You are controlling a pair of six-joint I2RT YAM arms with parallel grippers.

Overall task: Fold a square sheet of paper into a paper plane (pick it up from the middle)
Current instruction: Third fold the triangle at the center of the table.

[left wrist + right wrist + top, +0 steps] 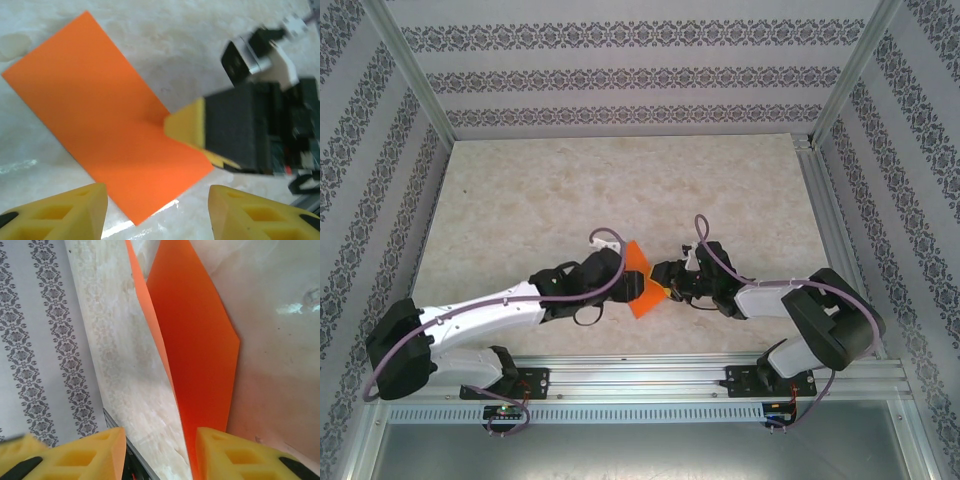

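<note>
Marbled tabletop (620, 180): orange paper (100, 130) touches right fingers (186, 128), nears left fingers (65, 212).

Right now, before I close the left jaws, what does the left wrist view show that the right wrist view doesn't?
Left wrist view: the right gripper from outside, one yellow tip on the edge of the orange paper, whose broad face shows as a long folded shape. Right wrist view: the patterned wall, and the paper edge-on, two layers splitting apart. Both: the paper, the marbled table, each camera's own yellow jaws standing apart.
</note>
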